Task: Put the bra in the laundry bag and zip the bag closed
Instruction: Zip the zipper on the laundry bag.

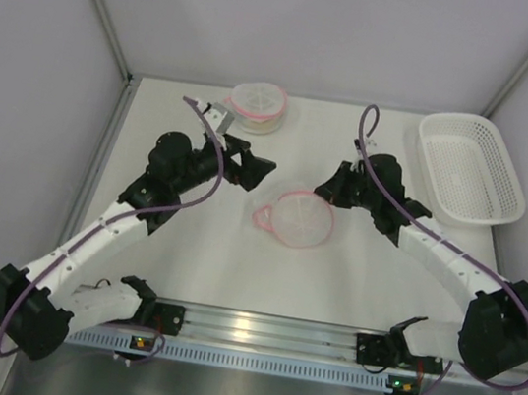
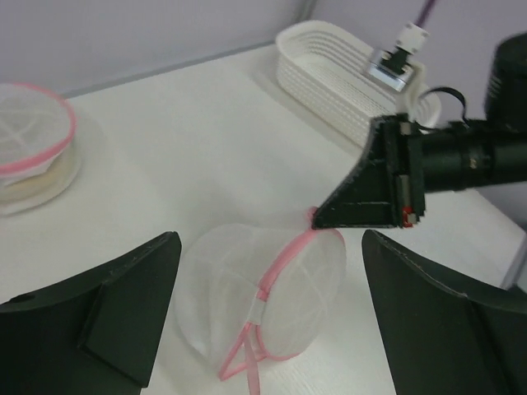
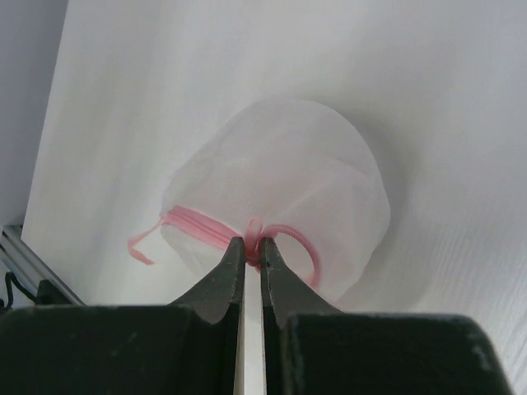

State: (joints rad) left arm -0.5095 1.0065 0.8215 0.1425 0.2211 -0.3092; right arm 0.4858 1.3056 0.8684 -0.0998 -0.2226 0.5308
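From above we see the laundry bag [image 1: 295, 219] — a round, pale mesh pouch edged with pink trim [image 1: 263, 219] — lying near the middle of the white table [image 1: 186, 255], between the two arms. The left gripper [image 1: 251, 168] hangs just to the bag's upper left, apart from it, while the right gripper [image 1: 324, 193] sits at the bag's upper right edge. A second round mesh piece with a pink rim [image 1: 258, 105] rests at the far side of the table, and a white basket [image 1: 471, 169] stands at the far right. From the left wrist we see that gripper's [image 2: 268, 247] two dark fingers [image 2: 123, 304] spread wide, with nothing between them but air; the bag [image 2: 247, 288] lies beyond and below the gap, bulging on its side, and the right gripper [image 2: 319, 219] touches its trim [image 2: 284, 255] at the top. The basket [image 2: 329, 74] shows behind and the second mesh piece [image 2: 29, 136] at the left edge. From the right wrist we see the right gripper [image 3: 254, 247] with its jaws pressed nearly together, pinching a small fold of the pink trim [image 3: 254, 230] on the near rim of the bag [image 3: 280, 173] — the mesh is translucent, yet we cannot tell whether the bra lies inside.
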